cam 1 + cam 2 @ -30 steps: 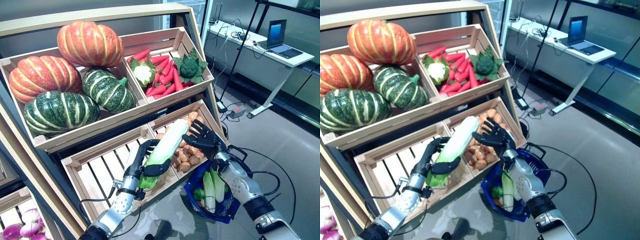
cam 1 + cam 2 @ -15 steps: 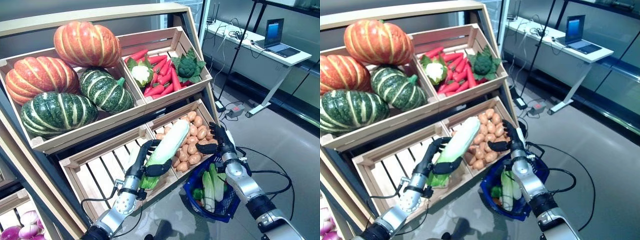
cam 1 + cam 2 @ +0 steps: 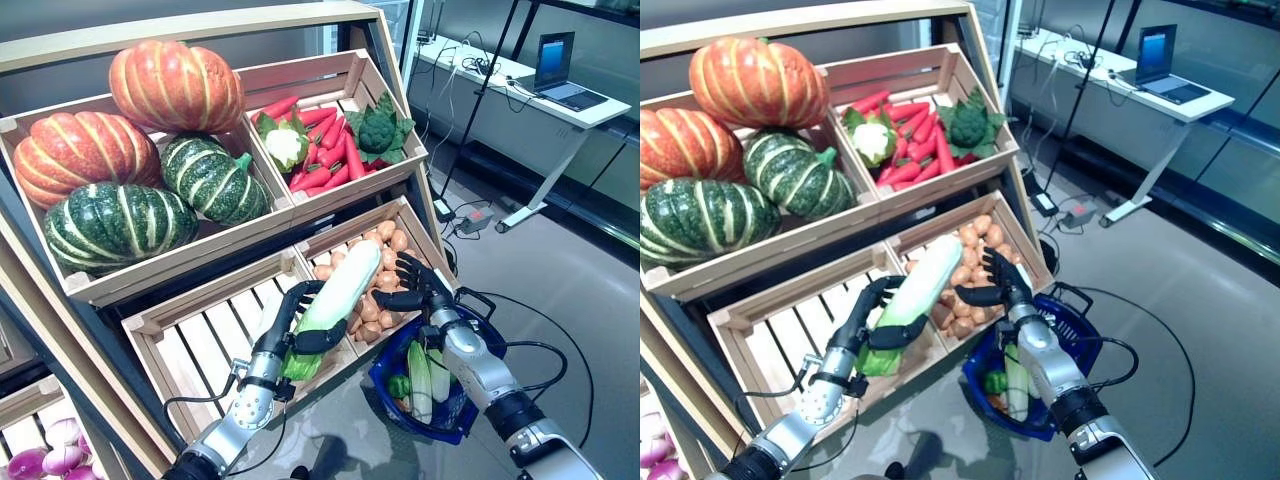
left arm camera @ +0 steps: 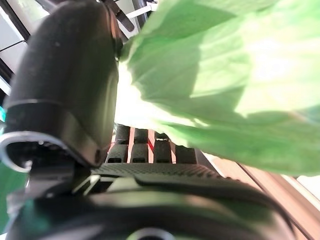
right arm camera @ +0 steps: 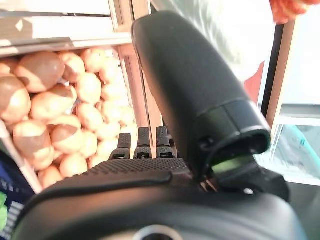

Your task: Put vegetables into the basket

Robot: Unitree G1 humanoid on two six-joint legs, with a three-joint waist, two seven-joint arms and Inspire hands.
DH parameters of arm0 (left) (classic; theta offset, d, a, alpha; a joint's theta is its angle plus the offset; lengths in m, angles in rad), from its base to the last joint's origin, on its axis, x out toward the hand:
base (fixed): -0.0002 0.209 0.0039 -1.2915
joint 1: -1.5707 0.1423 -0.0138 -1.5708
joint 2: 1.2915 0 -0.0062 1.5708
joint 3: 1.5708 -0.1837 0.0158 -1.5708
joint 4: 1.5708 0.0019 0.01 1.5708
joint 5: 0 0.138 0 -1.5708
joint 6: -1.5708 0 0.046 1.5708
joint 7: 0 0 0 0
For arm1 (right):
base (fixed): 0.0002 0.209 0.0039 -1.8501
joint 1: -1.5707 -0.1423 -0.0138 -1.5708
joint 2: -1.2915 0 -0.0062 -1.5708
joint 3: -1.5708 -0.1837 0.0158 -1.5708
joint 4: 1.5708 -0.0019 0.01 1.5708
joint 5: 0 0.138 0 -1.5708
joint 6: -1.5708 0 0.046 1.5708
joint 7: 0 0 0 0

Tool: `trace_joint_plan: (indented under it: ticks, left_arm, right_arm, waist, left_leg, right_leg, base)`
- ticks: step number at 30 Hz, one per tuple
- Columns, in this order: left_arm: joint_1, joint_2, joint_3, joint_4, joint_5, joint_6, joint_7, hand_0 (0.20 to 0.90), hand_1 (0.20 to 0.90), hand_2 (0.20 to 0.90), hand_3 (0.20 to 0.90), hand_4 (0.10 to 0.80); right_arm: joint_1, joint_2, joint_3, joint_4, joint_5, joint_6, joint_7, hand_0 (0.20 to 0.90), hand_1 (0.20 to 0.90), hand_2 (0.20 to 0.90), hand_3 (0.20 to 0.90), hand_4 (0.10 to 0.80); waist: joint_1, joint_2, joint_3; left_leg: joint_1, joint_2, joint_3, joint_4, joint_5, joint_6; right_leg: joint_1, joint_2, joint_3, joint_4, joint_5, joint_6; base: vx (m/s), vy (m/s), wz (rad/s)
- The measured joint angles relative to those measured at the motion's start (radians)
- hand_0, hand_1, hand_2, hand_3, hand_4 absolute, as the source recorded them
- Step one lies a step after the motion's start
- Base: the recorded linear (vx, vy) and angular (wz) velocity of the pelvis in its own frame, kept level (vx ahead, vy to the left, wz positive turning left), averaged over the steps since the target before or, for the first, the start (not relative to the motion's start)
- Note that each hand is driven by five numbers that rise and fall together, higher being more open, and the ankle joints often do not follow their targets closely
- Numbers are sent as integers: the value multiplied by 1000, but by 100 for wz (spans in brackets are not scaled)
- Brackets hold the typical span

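My left hand (image 3: 290,325) is shut on a long white and green cabbage (image 3: 335,298), held slanted in front of the lower crates of the wooden stand. Its green leaves show close up in the left wrist view (image 4: 225,85). My right hand (image 3: 418,290) is open with fingers spread, right beside the cabbage's upper end, above the crate of potatoes (image 3: 385,280). The blue basket (image 3: 470,415) stands on the floor below my right arm. It holds pale green leafy vegetables (image 3: 418,375) and a small dark green one (image 3: 398,386).
The wooden stand (image 3: 290,215) with slanted crates fills the left and middle. A white desk (image 3: 520,85) with a laptop stands at the back right. Cables and a power strip (image 3: 470,222) lie on the grey floor behind the basket.
My right hand has moved left and a little lower, closer to the cabbage's upper end. My left hand still holds the cabbage in about the same place.
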Motion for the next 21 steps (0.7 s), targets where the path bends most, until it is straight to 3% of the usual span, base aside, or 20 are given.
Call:
trace_joint_plan:
  ticks: [3,7,14,17,21]
  left_arm:
    - [0,0,1,-1,0,0,-3,300,300,300,300,400]
    - [0,1,1,-1,0,-2,-3,300,300,300,300,400]
    - [0,1,0,-1,16,-5,-3,300,300,300,300,400]
    - [0,3,0,-1,16,-6,-3,300,300,300,300,400]
    - [0,7,0,-1,16,-9,-4,300,300,300,300,400]
  right_arm:
    - [-1,-18,1,-14,-146,-22,11,900,900,900,900,800]
    - [-21,-118,10,-54,-438,-36,10,900,900,900,900,800]
    - [-175,-281,126,-81,-798,-36,-36,900,900,900,900,800]
    - [-231,-299,169,-91,-901,-41,-58,900,900,900,900,800]
    - [-266,-305,207,-92,-909,-58,-59,900,900,900,900,800]
  waist:
    - [-1,0,0]
    - [0,-1,0]
    - [1,-3,1]
    - [8,-6,3]
    - [26,-10,4]
  left_leg:
    - [-1,0,0,0,0,0]
    - [-1,0,0,0,0,0]
    - [-2,1,-1,0,0,0]
    - [-4,1,-3,0,0,0]
    - [-8,-1,-12,0,0,0]
  right_leg:
    - [0,0,0,0,0,0]
    - [0,1,0,0,0,0]
    - [-2,4,0,0,0,0]
    - [-3,3,0,0,0,0]
    - [-3,4,-4,0,0,0]
  base:
    - [0,0,0]
    - [-5,-9,0]
    - [-14,-7,1]
    - [-10,-5,1]
    - [-14,-11,5]
